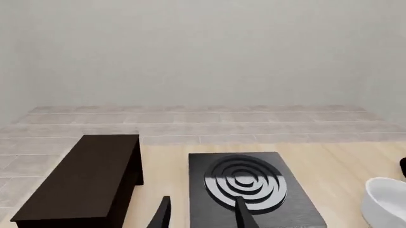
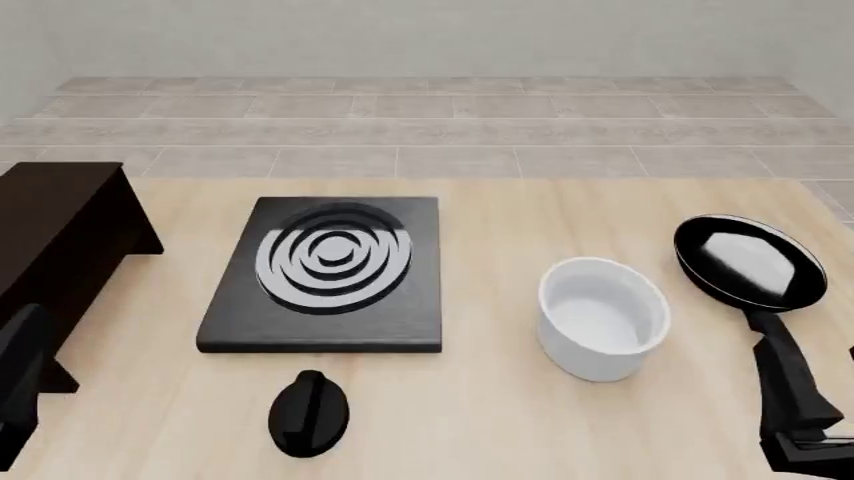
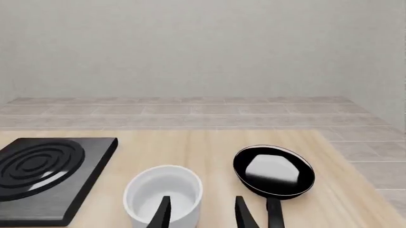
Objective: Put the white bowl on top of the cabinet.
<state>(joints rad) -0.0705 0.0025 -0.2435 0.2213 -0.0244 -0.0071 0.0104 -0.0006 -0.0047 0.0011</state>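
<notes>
Spread and empty, my right gripper [image 3: 201, 213] hangs well short of the white bowl [image 3: 163, 192]; I should straddle its near wall squarely, clear of the frying pan [image 3: 274, 171] alongside.

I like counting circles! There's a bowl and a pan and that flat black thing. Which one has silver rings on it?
The flat black stove plate has them: silver rings on its top. The white bowl is plain white, and the frying pan only shows a white reflection.

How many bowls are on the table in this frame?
1. The white bowl stands upright on the table, between the stove plate on its left and the frying pan on its right. Nothing seems to hide another.
</notes>
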